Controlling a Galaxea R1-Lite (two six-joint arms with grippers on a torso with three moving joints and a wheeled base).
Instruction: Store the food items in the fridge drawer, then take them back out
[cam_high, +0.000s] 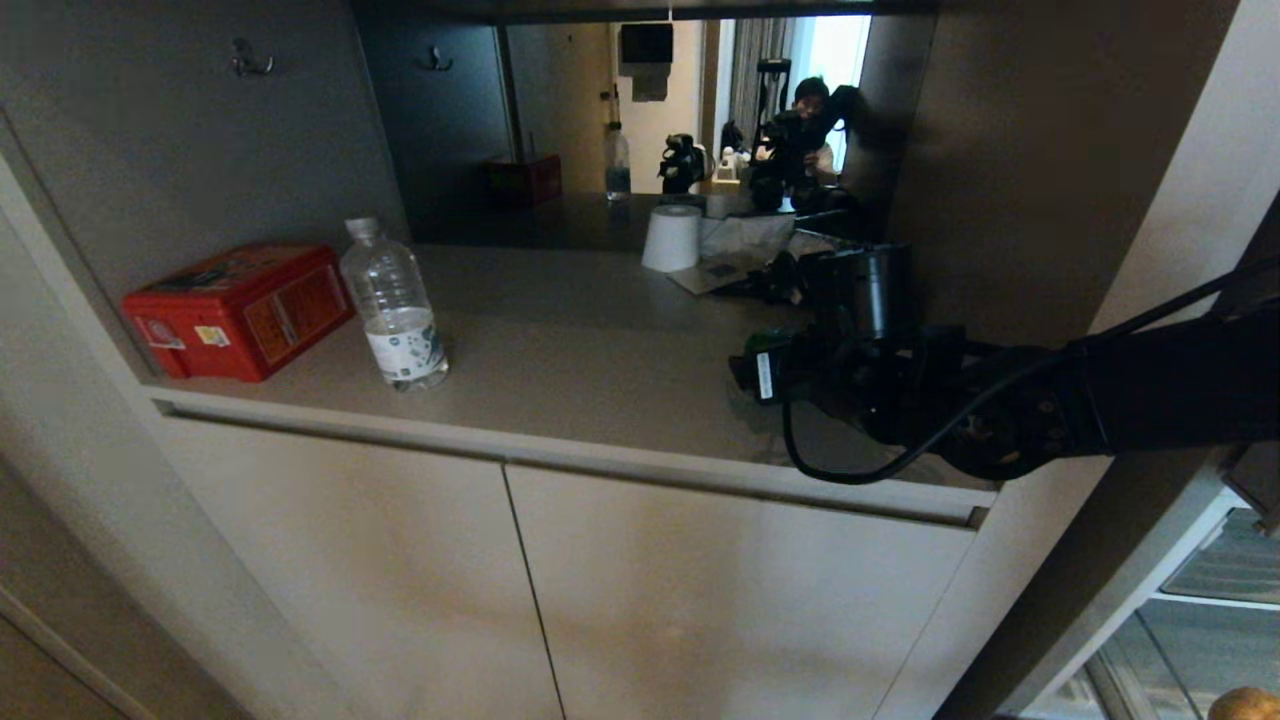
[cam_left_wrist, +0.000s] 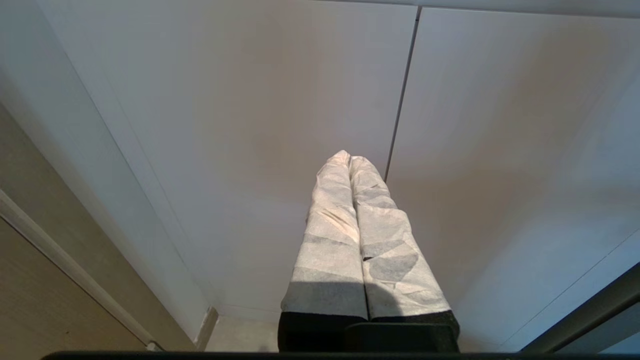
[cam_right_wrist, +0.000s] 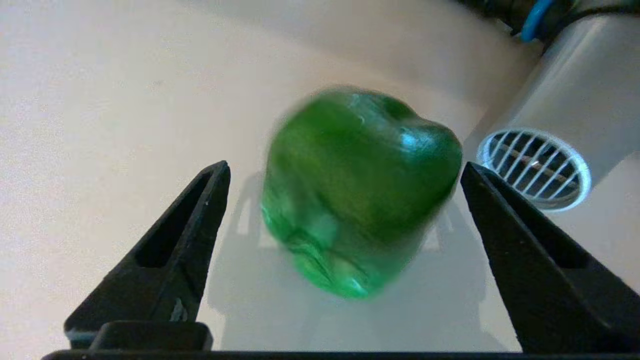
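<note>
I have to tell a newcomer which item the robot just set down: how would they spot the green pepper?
Look on the grey counter above the beige cabinet doors, at its right end under the black right arm. There, between the open fingers of the right hand, sits the green pepper: glossy, lobed, the only green thing.

glossy green pepper, matt countertop

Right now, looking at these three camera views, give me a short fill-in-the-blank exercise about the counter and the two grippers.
1. The right gripper has its fingers spread on either side of a green ____.
2. On the counter, the clear water bottle stands beside a ____ tin box.
3. The left gripper has its white-wrapped fingers pressed ____, in front of the cabinet doors.

Missing words: bell pepper; red; together
</note>
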